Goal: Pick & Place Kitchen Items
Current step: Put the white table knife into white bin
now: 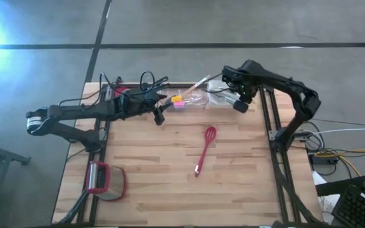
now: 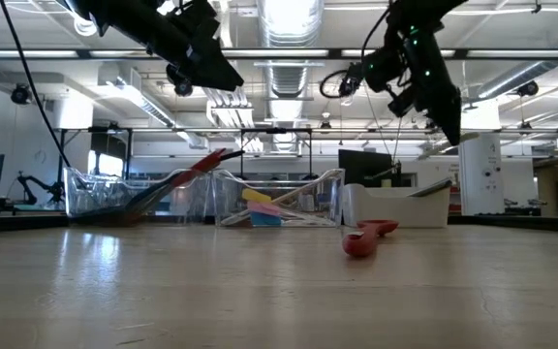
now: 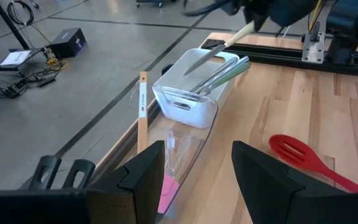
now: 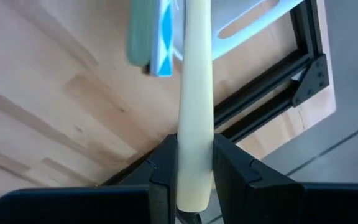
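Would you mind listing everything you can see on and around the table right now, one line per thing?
Slotted spatula: one, red, lying mid-table.
Clear tub: one, far edge, holding yellow and pink pieces.
White tub: one, far edge, right of the clear tub, holding cutlery.
Red-framed round object: one, near left corner.
Cream handle: one, clamped in the right gripper.
Table: one, light wood.
Left gripper: open, empty, above the table by the clear tub.
Right gripper: shut on the cream handle, raised over the white tub.

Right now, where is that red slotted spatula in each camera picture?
High view: red spatula alone mid-table.
Low view: its head right of centre, before the white tub.
Left wrist view: at the right edge.
Right wrist view: not in it.
Shared landmark: the white tub.
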Controlling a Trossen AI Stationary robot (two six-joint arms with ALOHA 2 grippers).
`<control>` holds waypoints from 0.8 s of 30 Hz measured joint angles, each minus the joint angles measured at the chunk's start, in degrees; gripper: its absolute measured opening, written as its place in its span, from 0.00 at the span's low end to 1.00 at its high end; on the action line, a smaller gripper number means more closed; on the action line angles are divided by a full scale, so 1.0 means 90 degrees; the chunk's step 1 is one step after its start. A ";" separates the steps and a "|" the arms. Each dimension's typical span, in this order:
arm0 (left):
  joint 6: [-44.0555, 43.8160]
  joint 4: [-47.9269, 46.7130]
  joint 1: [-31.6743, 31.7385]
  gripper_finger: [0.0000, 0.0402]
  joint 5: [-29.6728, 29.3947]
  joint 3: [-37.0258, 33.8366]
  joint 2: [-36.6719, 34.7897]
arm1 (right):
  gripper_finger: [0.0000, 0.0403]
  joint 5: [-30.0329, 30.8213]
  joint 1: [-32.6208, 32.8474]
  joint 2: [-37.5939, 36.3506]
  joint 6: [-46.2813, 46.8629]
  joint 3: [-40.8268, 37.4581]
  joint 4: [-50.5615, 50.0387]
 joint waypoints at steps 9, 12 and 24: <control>-0.0010 0.0051 0.0000 0.48 0.0000 0.0000 0.0000 | 0.15 -0.0025 -0.0334 0.0550 -0.0458 0.0063 0.0599; -0.0024 0.0051 0.0000 0.48 0.0000 0.0000 0.0000 | 0.15 -0.0051 -0.0336 0.0775 -0.0531 0.0063 0.0646; -0.0103 0.0075 0.0000 0.48 0.0000 0.0000 0.0000 | 0.15 -0.0066 -0.0374 0.1292 -0.0689 0.0053 0.1051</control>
